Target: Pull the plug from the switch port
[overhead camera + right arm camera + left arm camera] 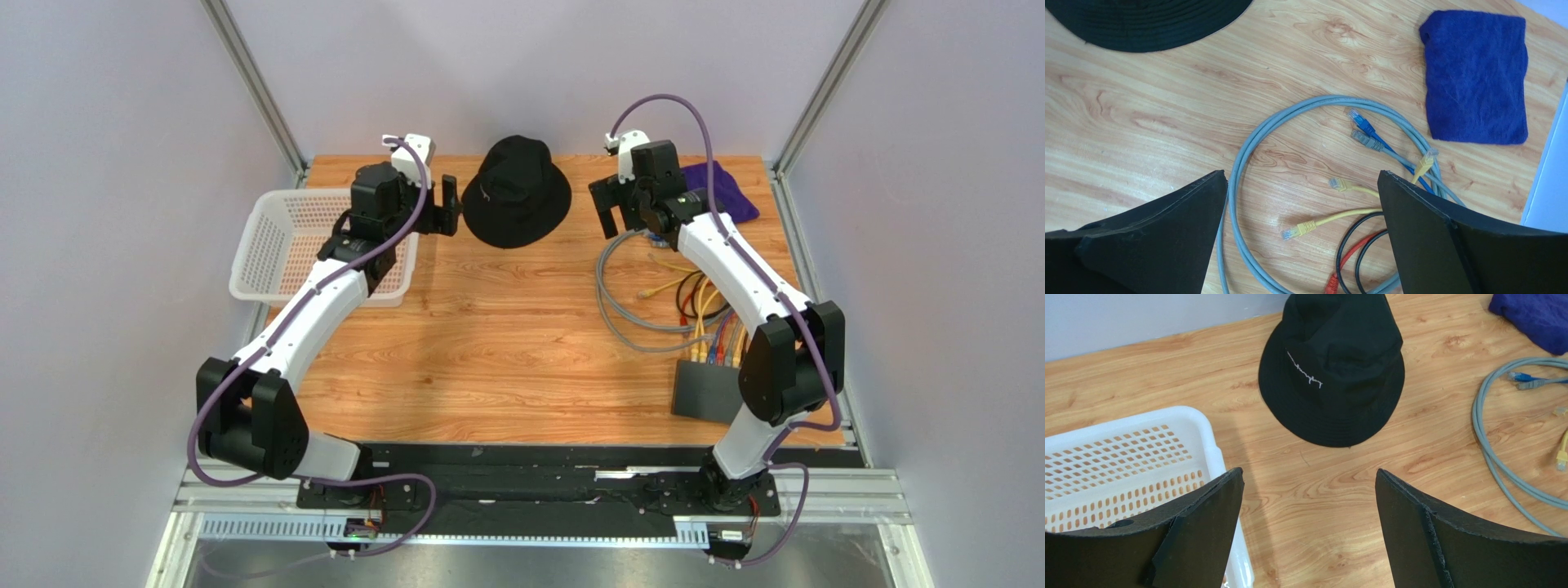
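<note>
left gripper (447,206) hangs released, its two dark fingers (1211,527) spread wide with nothing between them, above the bench (491,355) near the far edge, between the white basket (276,245) by the far left corner and the black bucket hat (524,190) at the middle of the far edge. right gripper (610,211) is likewise released and empty, fingers (1438,233) apart, poised over a loose coil of grey cable (1247,153) toward the far right. within and beside that coil lie free cable ends: a blue plug (1355,116), a grey plug (1365,141), yellow plugs (1296,231), and a red end (1332,283) at the bottom edge of the right wrist view. a folded blue cloth (1475,76) lies at the far right corner. the switch (702,392) sits flat near the near right corner of the bench, partly hidden by the right arm's elbow (785,361); its socket edge faces the far side, and a bunch of coloured cables (718,337), yellow and orange among them, runs into it. both grippers are well apart from the switch and touch none of its cables.
</note>
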Tool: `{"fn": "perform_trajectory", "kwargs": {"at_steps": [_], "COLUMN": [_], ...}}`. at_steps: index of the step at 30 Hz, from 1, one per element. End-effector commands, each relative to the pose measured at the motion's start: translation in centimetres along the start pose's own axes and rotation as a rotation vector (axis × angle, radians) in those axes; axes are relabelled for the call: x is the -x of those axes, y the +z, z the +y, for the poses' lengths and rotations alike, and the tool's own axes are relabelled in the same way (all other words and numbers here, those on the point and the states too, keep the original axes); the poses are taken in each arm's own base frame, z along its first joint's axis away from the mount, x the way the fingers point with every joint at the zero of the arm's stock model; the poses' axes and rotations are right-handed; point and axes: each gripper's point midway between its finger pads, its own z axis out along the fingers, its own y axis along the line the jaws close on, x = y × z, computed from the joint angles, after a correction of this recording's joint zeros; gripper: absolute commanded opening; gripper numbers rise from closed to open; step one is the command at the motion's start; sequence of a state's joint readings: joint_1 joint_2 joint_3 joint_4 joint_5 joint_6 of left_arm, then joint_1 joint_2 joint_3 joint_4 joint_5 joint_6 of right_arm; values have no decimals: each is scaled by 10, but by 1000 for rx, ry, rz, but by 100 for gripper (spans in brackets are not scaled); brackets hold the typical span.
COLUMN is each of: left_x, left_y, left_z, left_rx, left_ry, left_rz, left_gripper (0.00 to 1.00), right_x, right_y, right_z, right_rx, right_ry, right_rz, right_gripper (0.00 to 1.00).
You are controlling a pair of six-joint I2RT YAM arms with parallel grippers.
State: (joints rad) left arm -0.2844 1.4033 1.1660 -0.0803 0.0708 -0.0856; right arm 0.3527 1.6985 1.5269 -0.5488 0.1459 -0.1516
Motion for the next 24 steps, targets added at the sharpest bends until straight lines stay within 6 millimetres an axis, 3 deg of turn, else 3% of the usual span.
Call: {"fn": "perform_trajectory", "kwargs": {"at_steps": [1,2,3,5,12,15,17,20,21,22,24], "left_x": [13,10,10,11,19,20,35,50,55,64,66], "left_y": [-10,-7,-6,-4,-4,-7,-8,-3,0,1,10], "left_z": [-7,-8,-10,-14,-17,-14,-10,-5,-6,-7,-10], "left_rx": [-32,-41,-52,-76,-101,-90,-71,-54,-59,-62,-76], "left_ry": [-18,-28,-26,-24,25,63,125,180,185,185,160], "left_rz": [-46,-39,-40,-39,-75,-86,-137,-166,-179,-199,-206], "left_gripper": [94,96,96,96,97,97,95,95,95,95,95], "right_x": [2,-1,-13,-17,-43,-53,-59,-91,-113,-128,-160], "right_y": [-8,-11,-14,-18,-19,-24,-37,-61,-68,-76,-95], "right_z": [16,29,34,42,34,0,-41,-83,-84,-101,-115], "right_rx": [135,219,266,337,349,305,230,151,161,136,120], "right_ry": [-174,-207,-277,-314,-363,-190,-70,-55,-53,-28,-18], "right_rz": [5,8,46,60,180,235,241,292,356,384,449], "right_gripper": [100,100,99,98,96,95,94,94,94,93,93]}}
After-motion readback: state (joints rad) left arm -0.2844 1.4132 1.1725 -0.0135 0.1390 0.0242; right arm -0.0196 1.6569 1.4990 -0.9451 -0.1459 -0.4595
